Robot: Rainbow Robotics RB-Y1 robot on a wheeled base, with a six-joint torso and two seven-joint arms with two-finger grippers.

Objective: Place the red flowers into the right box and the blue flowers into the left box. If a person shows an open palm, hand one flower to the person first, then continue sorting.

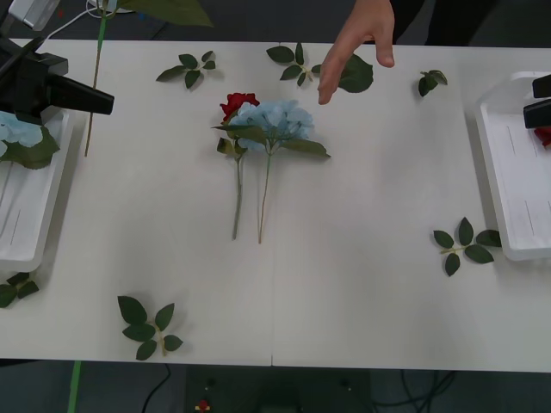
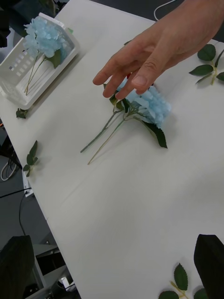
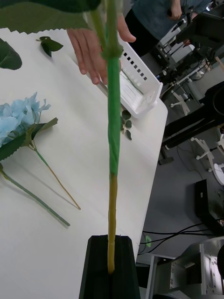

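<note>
A flower stem is held upright, clamped between the closed left fingers; the right fingers are spread, empty.

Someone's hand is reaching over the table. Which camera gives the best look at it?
The right wrist view: the person's hand shows large, palm down, fingers spread just above the two flowers lying mid-table. The front view shows it smaller, reaching in from the far edge. In the left wrist view it is partly hidden by the stem the left gripper holds.
</note>
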